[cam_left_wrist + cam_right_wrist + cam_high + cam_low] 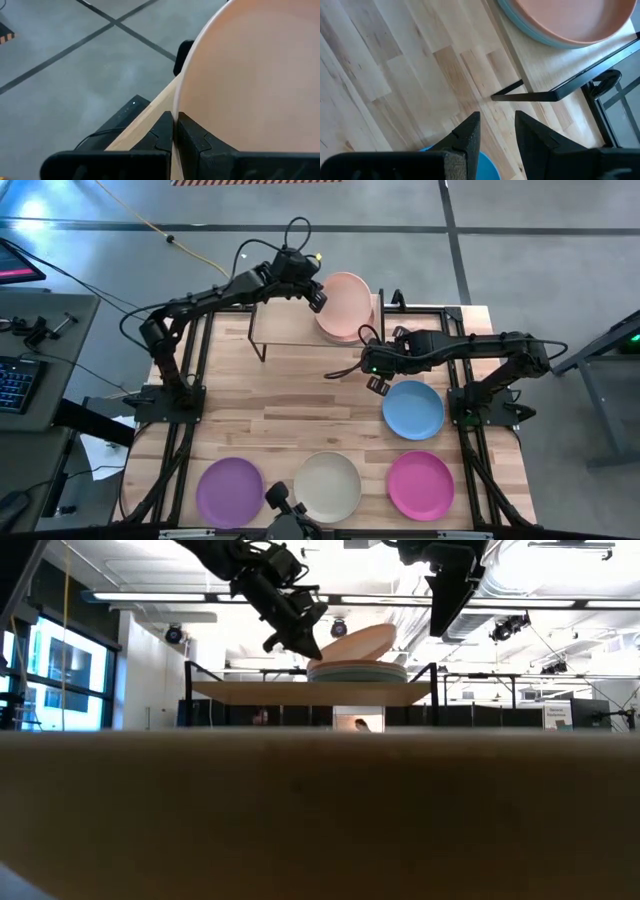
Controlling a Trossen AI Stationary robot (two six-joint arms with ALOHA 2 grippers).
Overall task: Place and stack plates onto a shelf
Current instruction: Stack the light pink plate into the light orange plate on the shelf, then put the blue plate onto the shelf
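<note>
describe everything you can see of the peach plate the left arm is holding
The round, shallow, matte peach plate looks like smooth plastic with a low raised rim. The left hand is shut on its edge, one finger on each face. In the low view it is tilted, the held side lower and the far side raised, above the stack of plates on the light-wood shelf with black legs. Its lower edge seems to rest on that stack near the shelf's right end, though the exact contact is hard to tell.

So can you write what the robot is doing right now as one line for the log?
left pincer: shut on peach plate, tilted over shelf stack | right pincer: open, above table beside blue plate | shelf: plates stacked
</note>
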